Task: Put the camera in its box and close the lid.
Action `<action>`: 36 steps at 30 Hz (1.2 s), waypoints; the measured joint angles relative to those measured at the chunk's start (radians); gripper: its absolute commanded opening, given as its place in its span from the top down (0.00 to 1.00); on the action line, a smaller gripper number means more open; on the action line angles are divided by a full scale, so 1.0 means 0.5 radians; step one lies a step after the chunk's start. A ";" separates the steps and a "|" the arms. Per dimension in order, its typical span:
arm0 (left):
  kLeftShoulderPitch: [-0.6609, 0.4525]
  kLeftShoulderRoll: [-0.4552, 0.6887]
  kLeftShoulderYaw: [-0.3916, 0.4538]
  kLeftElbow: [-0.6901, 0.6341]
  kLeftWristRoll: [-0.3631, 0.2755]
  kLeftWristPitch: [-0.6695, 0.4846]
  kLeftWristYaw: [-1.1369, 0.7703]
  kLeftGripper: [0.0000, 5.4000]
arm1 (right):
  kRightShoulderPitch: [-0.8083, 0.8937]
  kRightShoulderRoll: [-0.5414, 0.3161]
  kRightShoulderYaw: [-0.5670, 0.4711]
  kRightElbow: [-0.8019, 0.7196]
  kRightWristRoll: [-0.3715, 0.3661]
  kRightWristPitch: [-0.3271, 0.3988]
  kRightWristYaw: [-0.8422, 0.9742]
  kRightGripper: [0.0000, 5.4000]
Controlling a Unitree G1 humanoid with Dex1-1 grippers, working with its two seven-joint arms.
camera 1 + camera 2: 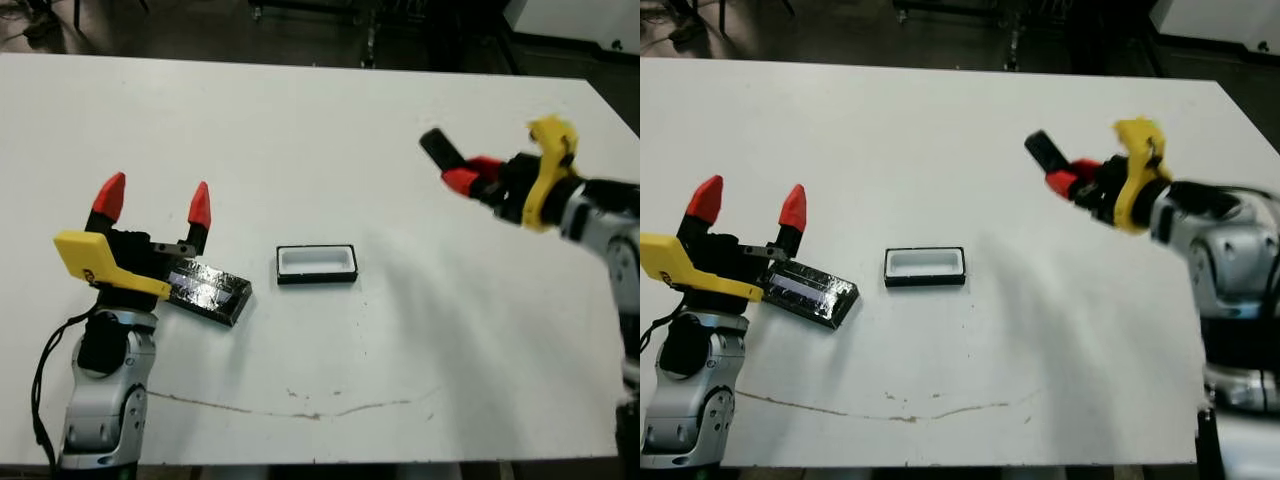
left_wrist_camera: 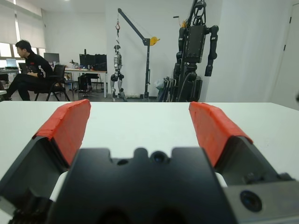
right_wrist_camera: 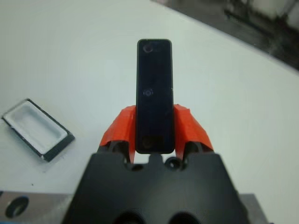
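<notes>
My right gripper is shut on the camera, a slim black bar that sticks out past the red fingertips; the right wrist view shows the camera clamped between them. It hovers above the table, to the right of the box, a shallow black-walled tray with a white inside, lying open near the table's middle. The glossy black lid lies flat to the left of the box. My left gripper stands open just beside the lid's left end, fingers pointing up, holding nothing.
A thin dark crack line runs across the table near its front edge. Beyond the table, the left wrist view shows a seated person at a desk and robot stands.
</notes>
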 measured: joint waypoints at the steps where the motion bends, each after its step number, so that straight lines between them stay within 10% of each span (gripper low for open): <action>1: 0.002 0.000 0.000 -0.002 0.001 0.000 0.001 0.00 | -0.088 -0.009 0.040 0.128 -0.035 -0.104 0.100 0.69; 6: 0.005 0.000 -0.001 -0.009 0.032 -0.003 0.007 0.00 | -0.486 0.003 0.206 0.690 -0.261 -0.590 0.397 0.69; 15: 0.003 -0.003 0.003 -0.009 0.071 -0.018 0.028 0.00 | -0.821 0.188 0.427 1.204 -0.519 -0.875 0.705 0.69; 36: -0.006 -0.015 0.001 -0.044 0.042 0.035 0.042 0.00 | -0.895 0.431 0.745 0.870 -0.688 -0.680 1.267 0.69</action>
